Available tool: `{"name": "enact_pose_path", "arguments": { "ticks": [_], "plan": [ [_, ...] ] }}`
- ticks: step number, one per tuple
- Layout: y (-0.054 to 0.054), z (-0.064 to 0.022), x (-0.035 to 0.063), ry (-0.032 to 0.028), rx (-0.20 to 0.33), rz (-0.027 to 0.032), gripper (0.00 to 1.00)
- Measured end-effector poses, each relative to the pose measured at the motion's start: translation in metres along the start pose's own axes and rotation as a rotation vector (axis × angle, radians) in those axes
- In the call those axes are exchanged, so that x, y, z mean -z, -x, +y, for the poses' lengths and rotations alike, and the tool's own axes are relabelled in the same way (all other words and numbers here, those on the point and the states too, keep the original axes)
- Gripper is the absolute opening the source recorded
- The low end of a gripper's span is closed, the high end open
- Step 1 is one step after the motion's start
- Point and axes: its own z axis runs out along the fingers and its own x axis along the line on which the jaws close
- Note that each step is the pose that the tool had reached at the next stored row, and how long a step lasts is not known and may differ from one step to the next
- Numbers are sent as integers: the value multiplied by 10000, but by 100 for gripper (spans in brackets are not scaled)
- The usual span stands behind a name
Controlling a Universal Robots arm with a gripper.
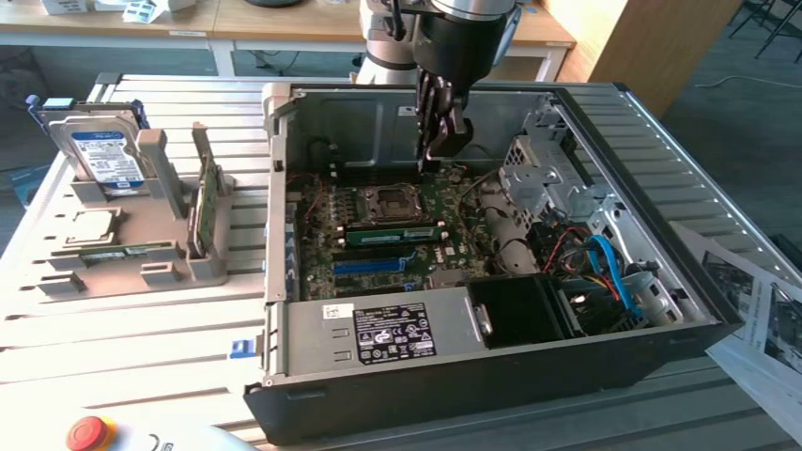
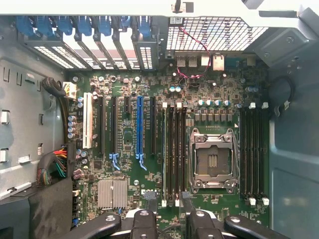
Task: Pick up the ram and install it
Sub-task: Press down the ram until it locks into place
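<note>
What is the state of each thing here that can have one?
computer case, side open
processor socket, empty
gripper, open, empty, above the motherboard
ram, lying flat in the grey holder
hard drive, upright in the holder
green card, upright in the holder

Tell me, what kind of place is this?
Probably a robot lab or workshop: an opened computer case on a slatted metal table, a hard drive in a parts holder, desks behind.
</note>
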Motion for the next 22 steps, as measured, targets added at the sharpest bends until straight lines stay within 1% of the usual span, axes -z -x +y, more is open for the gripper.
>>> {"name": "enact_pose_path", "arguments": {
  "ticks": [2,3,4,6,8,9,16,20,22],
  "plan": [
    [0,0,0,0,0,0,30],
    [0,0,0,0,0,0,24],
    [0,0,0,0,0,0,24],
    [0,0,0,0,0,0,12],
    [0,0,0,0,0,0,12],
    [0,0,0,-1,0,0,11],
    [0,0,0,0,0,0,11],
    [-1,-3,-2,-39,2,0,11],
    [-6,-5,-7,-46,0,-1,11]
  ]
}}
